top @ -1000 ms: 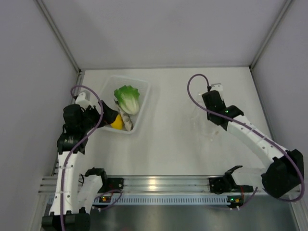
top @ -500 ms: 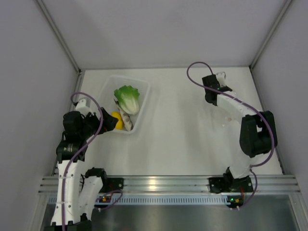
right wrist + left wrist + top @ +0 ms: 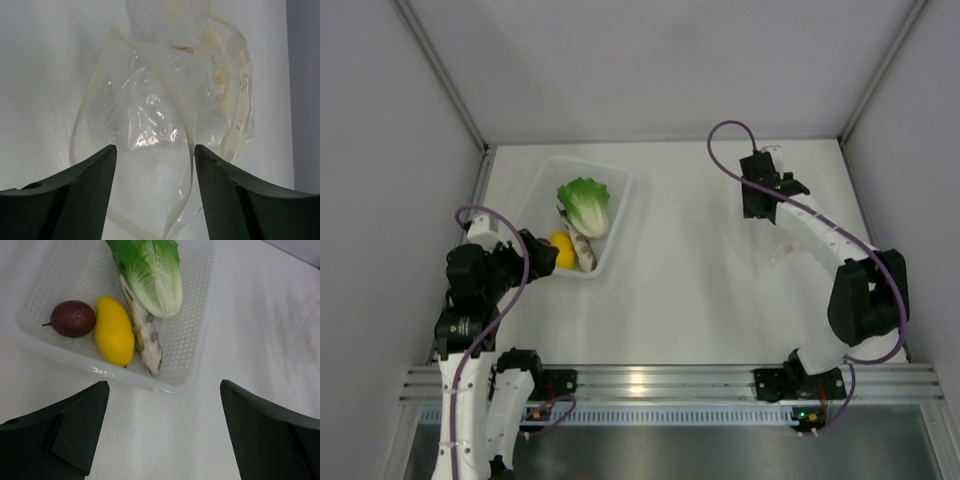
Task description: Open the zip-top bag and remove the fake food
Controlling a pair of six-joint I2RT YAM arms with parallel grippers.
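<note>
Left gripper (image 3: 160, 432) spread wide, empty, near tray (image 3: 202, 300) of fake food (image 3: 114, 337); right gripper (image 3: 155, 192) likewise, over empty zip-top bag (image 3: 150, 125)

fake food (image 3: 150, 280) in tray (image 3: 200, 325), table (image 3: 680, 290) L side; zip-top bag (image 3: 145, 125) on table, R side

Crumpled zip-top bag (image 3: 160, 120), seemingly empty; fake food (image 3: 114, 336) in tray (image 3: 197, 300).

Readable markings — none are being shown.
No word, label, brand, number or sign is being displayed legibly in any view — only irregular pale patches are being carried on the zip-top bag (image 3: 220, 75), and no characters are being formed by them.
</note>
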